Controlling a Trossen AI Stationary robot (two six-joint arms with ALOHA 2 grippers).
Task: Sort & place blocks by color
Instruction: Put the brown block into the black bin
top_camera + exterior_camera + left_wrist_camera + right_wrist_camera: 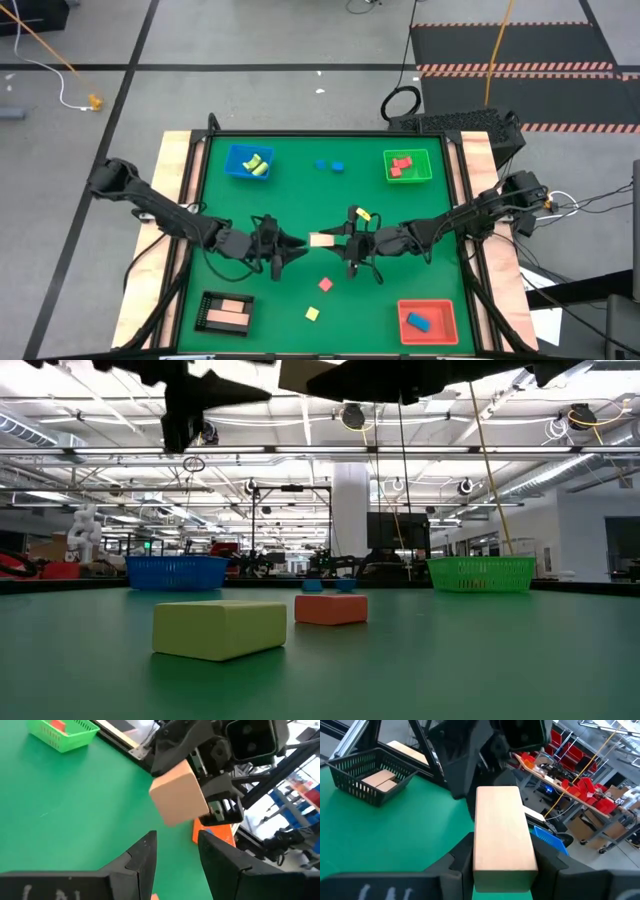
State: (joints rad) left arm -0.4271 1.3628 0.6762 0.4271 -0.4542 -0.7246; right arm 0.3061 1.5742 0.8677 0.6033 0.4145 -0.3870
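Observation:
My right gripper [340, 240] is shut on a cream bar [322, 239] above the table's middle. My left gripper [294, 243] is open and faces the bar's free end [179, 795] from the left, a short gap away, touching nothing. Loose blocks lie flat on the green mat: a yellow one [363, 214], a red one [325, 285], and two blue ones [329, 166] near the far edge. The low view shows a yellow-green block [220, 628] and a red block [330, 608] close up. My right gripper pinches the cream bar's near end [502, 862] between its two fingers [460, 867], coming level from the table's right. The bar lies along the fingers and sticks out past them toward the left gripper. It is lifted clear of the mat.
Four trays stand at the mat's corners: blue [232, 170] with yellow-green blocks, green [424, 160] with red blocks, red [445, 310] with a blue block, black [207, 305] with cream blocks. Bare mat lies between the trays.

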